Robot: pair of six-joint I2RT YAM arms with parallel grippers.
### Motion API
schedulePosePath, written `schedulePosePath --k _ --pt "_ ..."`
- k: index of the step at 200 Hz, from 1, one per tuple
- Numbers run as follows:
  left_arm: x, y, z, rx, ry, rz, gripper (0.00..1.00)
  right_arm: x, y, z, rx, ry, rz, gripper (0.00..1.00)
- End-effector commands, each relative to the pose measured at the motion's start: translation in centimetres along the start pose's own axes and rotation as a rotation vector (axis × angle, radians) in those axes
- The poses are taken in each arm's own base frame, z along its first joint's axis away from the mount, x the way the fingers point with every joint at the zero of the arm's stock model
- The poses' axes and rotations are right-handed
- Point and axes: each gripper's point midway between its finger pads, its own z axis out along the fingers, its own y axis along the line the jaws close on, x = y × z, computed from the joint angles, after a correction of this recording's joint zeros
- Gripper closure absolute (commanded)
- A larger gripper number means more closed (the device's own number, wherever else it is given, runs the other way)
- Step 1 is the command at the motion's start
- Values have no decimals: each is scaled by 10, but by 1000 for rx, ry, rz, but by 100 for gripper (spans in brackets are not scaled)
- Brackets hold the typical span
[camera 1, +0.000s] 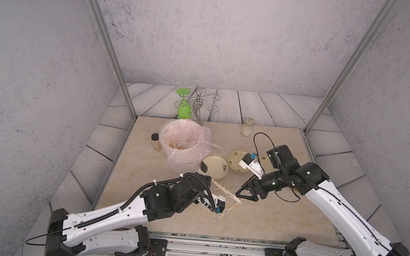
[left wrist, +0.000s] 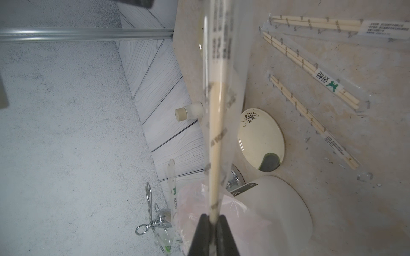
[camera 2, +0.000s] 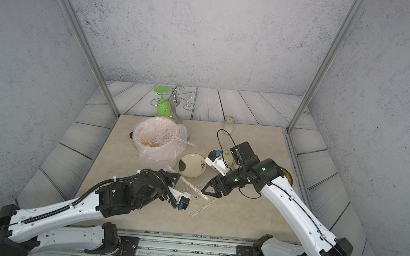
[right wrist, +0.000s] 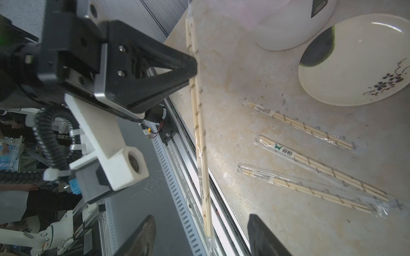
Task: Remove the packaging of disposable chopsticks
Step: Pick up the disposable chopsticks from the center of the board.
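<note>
Task is looking partway: left end effector [left wrist: 214, 218] is pinching one pair of disposable chopsticks [left wrist: 214, 144] through its packaging [left wrist: 221, 44], holding it above the bench [right wrist: 310, 232]; right end effector [right wrist: 200, 218] is hanging spread either side of the packaging's free end, not gripping. Nothing is coming off yet. Count: 4 wrapped pairs, 1 held + 3 other pairs [right wrist: 319, 168] lying on the bench; 3 plates [camera 1: 214, 170]; 1 bin [left wrist: 277, 210], prob. holding spent packaging, too blurry to count

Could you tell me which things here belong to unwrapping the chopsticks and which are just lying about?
Job: held wrapped pair; left gripper shut on it; right gripper open around its far end; three more wrapped pairs; probably the bin.
Lying about: plates, two jars, green glass, rack.
</note>
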Motion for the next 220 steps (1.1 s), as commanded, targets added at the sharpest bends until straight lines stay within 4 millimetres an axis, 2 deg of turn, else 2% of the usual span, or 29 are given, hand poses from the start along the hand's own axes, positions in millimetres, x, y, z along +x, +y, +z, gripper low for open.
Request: schedulePosePath --k 1,51,139,177,185,199,212,215,220 --pt "-8 14 -5 -22 -36 100 100 1 -1 14 -14 27 -42 36" --pt "-8 22 -8 -42 -34 113 100 5 0 33 -33 80 -50 46" --pt "3 21 -6 -38 36 143 100 9 2 46 -59 129 -43 67" --pt "6 26 -9 -62 53 129 100 8 0 47 -50 131 -25 92" --pt "7 28 -10 -68 57 121 100 8 0 46 -42 129 -22 100" --pt "9 33 -10 -92 67 89 100 5 0 43 -29 116 -21 100" --pt "12 48 -11 -155 84 -4 100 1 -4 40 11 92 -16 100" --pt "13 54 -12 -173 91 -41 93 0 -4 38 19 83 -19 100" --pt "15 63 -14 -205 98 -107 68 -2 -6 36 39 71 -19 100"
